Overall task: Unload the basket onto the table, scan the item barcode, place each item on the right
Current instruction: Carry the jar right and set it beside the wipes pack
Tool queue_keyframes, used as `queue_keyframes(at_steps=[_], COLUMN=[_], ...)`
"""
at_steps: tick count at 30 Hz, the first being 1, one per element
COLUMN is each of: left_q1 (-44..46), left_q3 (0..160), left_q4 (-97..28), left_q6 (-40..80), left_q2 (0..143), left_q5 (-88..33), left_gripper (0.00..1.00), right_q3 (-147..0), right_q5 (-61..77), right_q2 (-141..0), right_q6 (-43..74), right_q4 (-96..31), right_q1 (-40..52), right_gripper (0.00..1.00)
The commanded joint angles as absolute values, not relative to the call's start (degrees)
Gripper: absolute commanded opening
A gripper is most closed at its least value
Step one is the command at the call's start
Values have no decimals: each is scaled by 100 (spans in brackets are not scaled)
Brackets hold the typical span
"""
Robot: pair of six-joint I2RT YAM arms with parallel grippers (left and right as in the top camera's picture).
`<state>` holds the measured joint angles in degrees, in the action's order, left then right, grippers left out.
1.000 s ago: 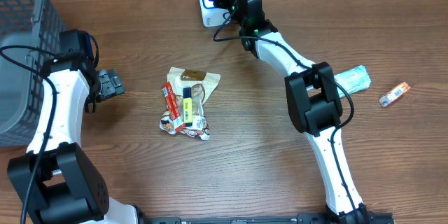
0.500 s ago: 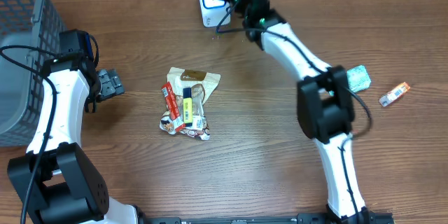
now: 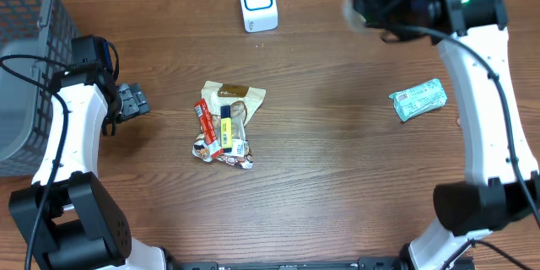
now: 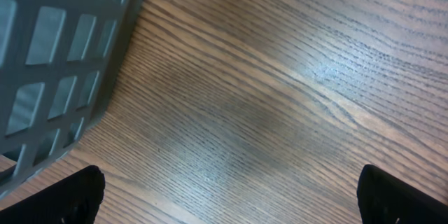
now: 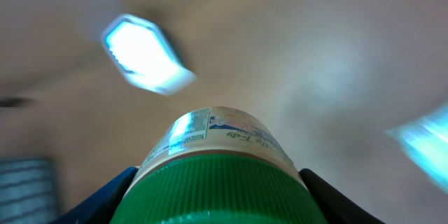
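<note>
Two arms reach over a brown wooden table (image 3: pixel 337 177) in the overhead view. The right end effector (image 3: pixel 369 6) hangs blurred above the far edge, to the right of a white box-shaped scanner with a blue-ringed face (image 3: pixel 257 1) and well apart from it. Its load is too smeared to make out here. Nearer the robot's base, a pale green foil packet (image 3: pixel 418 100) lies on the table, and the print on its white label is too small to read. A heap of small snack packets (image 3: pixel 224 123), red, yellow and tan, sits mid-table. The left end effector (image 3: pixel 132 101) hovers beside a grey plastic mesh basket (image 3: pixel 25 17) at the left edge.

In the left wrist view, the dark fingertips (image 4: pixel 70 199) stand spread wide in the bottom corners, with only bare wood grain between them. The basket wall fills the upper left.

In the right wrist view, a round jar with a ribbed green plastic lid and a pale printed label (image 5: pixel 217 140) fills the lower middle. It is pinched between two dark fingers (image 5: pixel 105 196), one on each side of the lid. The label carries a small panel of print, blurred beyond reading. The scanner (image 5: pixel 143 52) glows beyond the jar, up and to the left, apart from it.
</note>
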<state>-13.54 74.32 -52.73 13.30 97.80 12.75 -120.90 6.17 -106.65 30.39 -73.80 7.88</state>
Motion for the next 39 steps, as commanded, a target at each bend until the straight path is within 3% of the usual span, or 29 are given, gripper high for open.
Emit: queue_keyframes(at_steps=[1, 7, 19, 21, 23, 25, 27, 33, 35, 39], left_q1=[-1347, -1347, -1347, -1347, -1347, -1347, -1347, -1347, -1347, -1350], left_q3=[7516, 7518, 7518, 7518, 7518, 7518, 7518, 7518, 7518, 7518], left_q4=[-5284, -5284, -5284, -5284, -5286, -5286, -5286, -5284, -5284, -5286], left_q6=[1267, 1264, 1267, 1267, 1264, 1264, 1267, 1267, 1264, 1264], left_q2=[9664, 9664, 9664, 9664, 9664, 9664, 9664, 9664, 9664, 9664], left_q5=[1350, 1352, 1350, 1350, 1352, 1352, 1350, 1350, 1350, 1350], left_gripper=[100, 100, 100, 100, 100, 100, 100, 100, 100, 100], right_q3=[-11716, -10418, -8484, -8342, -8261, -8243, -8243, -8243, -8243, -8246], right_q5=[515, 27, -794, -792, -792, -790, -790, -790, -790, -790], right_q2=[-10938, -10975, -10975, -10975, -10975, -10975, -10975, -10975, -10975, -10975], right_q6=[2296, 2073, 2292, 2294, 2294, 2294, 2292, 2292, 2292, 2292], right_q4=[-8025, -8427, -7500, -7341, -7234, -7194, -7166, -7091, -7074, -7072], right_q1=[456, 21, -722, -799, -862, -908, -908, -908, -908, -908], right_gripper=[4, 4, 4, 14, 34, 43, 60, 77, 87, 92])
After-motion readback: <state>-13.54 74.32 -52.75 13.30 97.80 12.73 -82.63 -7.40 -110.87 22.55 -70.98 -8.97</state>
